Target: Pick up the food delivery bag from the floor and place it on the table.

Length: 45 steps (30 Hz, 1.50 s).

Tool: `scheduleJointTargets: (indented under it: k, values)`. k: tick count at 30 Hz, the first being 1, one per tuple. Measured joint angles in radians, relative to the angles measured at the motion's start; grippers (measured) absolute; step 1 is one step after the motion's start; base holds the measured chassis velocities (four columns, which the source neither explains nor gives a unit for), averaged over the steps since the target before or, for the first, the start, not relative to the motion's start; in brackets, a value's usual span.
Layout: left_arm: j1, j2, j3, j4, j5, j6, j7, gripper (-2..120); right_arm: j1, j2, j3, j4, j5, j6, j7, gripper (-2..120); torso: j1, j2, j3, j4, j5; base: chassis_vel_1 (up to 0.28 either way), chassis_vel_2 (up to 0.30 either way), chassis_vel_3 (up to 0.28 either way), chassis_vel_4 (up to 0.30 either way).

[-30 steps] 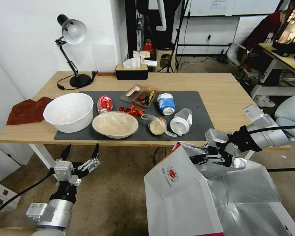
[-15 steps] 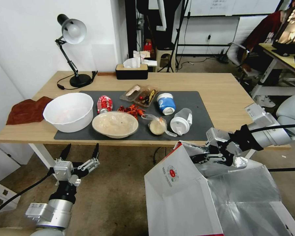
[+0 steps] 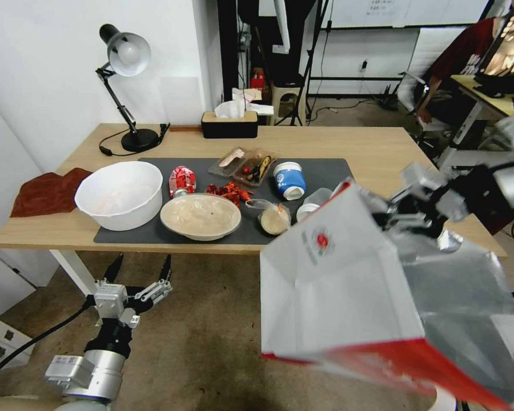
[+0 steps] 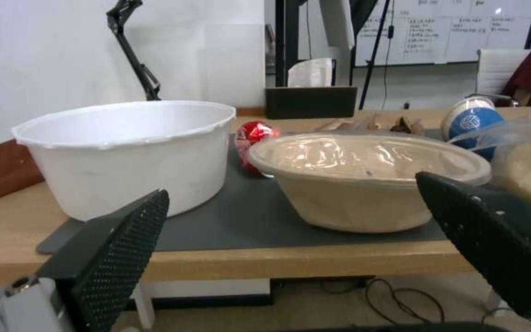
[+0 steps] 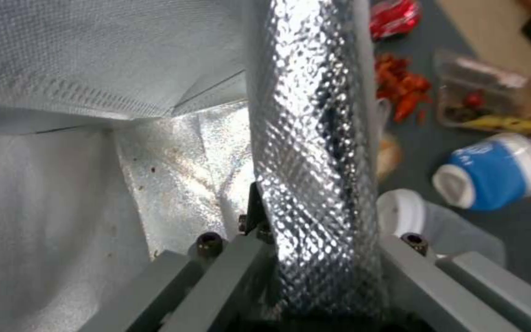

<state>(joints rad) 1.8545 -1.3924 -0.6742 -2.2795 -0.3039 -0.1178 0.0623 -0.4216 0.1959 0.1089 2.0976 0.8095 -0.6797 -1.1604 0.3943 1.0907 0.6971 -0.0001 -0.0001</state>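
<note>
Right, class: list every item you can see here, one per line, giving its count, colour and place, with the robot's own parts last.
Boxy red-and-white foil-lined food delivery bag: one, lifted off the floor at the table's front right.
Long light-wood table: one, carrying a dark grey mat.
White plastic bowl: one, mat's left end.
Beige covered bowl: one, mat's front.
Blue-and-white cup: one, lying on the mat.
Black desk lamp: one, back left.
Black tissue box: one, back edge.
Rust cloth: one, left end.
Left gripper: open, low before the table.
Right gripper: shut on the bag's rim.
</note>
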Motion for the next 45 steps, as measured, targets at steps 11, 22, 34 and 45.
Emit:
scheduleJointTargets:
  k: [11,22,34,45]
  values:
    - [0.031,0.004,-0.003,-0.014,0.009,-0.003,0.001,100,0.008,-0.018,0.165,-0.112,0.128,-0.017,0.024,0,-0.001,-0.001,-0.001,0.0,0.0001,0.0,0.0,0.0,0.0]
    - [0.09,-0.025,0.018,-0.078,0.05,-0.004,0.008,100,0.014,-0.036,0.292,-0.256,0.177,-0.036,0.093,0,-0.001,-0.002,-0.001,0.0,0.0002,0.0,0.0,0.0,0.0]
    - [0.16,-0.062,0.043,-0.142,0.107,-0.012,0.012,100,-0.234,-0.086,0.556,-0.382,0.116,-0.038,0.122,0,-0.001,-0.002,-0.001,0.0,0.0003,0.0,0.0,0.0,0.0]
    - [0.176,-0.079,0.061,-0.163,0.128,-0.012,0.013,100,-0.235,-0.098,0.511,-0.547,0.051,-0.038,0.166,0,-0.001,-0.003,-0.001,-0.0001,0.0003,0.0,0.0,0.0,0.0]
